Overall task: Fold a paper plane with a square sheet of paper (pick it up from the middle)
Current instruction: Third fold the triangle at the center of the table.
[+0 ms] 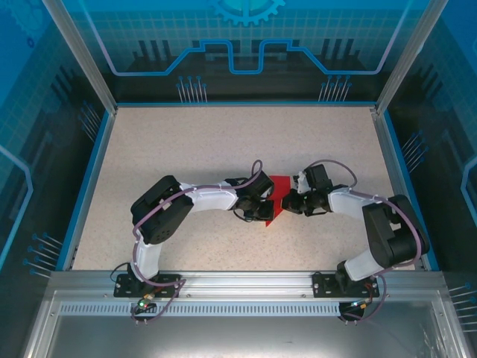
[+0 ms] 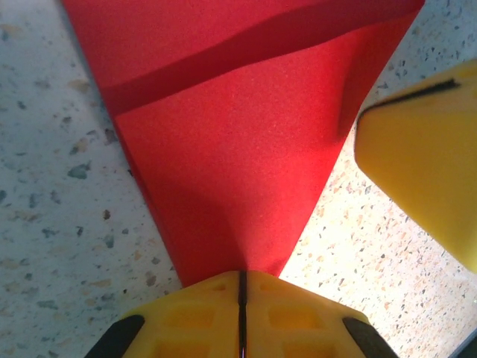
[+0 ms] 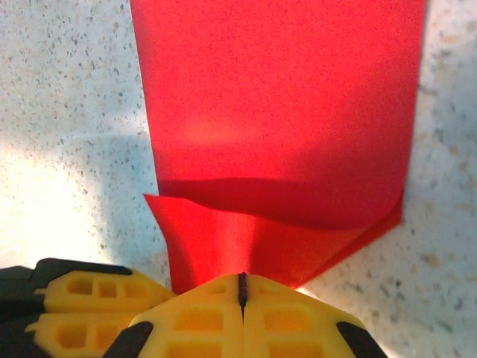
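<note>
Near the middle of the worktop, the part-folded square sheet of paper was pinched close together by the left end effector and right end effector; pulling apart could tear it or skew the crease

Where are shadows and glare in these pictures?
Left wrist view: a dark shadow band crosses the thin bright red paper sheet; glare whitens the speckled table right of its lower tip. Right wrist view: shadow lies under the sheet's curled upper layer; table glare at left.
</note>
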`<action>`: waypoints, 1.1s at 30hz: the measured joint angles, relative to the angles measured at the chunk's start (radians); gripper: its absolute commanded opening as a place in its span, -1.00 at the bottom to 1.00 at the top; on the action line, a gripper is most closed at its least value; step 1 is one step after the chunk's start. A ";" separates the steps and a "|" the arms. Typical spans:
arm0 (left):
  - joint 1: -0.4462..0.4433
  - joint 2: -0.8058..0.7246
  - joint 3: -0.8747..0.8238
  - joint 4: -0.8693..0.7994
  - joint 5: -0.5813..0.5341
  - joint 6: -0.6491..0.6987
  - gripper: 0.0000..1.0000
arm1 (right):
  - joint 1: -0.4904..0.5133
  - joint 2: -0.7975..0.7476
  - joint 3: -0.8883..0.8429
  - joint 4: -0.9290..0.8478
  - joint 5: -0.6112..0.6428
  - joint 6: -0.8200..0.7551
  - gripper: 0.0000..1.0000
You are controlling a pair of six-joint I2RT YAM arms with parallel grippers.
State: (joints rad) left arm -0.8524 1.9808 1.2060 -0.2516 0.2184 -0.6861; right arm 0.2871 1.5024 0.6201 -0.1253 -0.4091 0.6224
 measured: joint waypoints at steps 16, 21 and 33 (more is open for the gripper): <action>0.000 0.002 0.000 0.006 0.001 0.041 -0.84 | 0.055 0.074 -0.020 0.106 -0.016 0.141 -0.96; 0.000 0.003 0.000 0.006 0.000 0.058 -0.85 | 0.053 0.082 -0.016 0.104 -0.008 0.128 -0.97; -0.012 0.019 0.027 0.011 -0.042 0.093 -0.86 | 0.013 0.082 0.004 0.052 0.006 0.076 -0.97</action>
State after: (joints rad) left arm -0.8646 2.0003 1.2327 -0.2401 0.1764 -0.5934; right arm 0.2996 1.5845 0.6243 -0.0731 -0.4034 0.6987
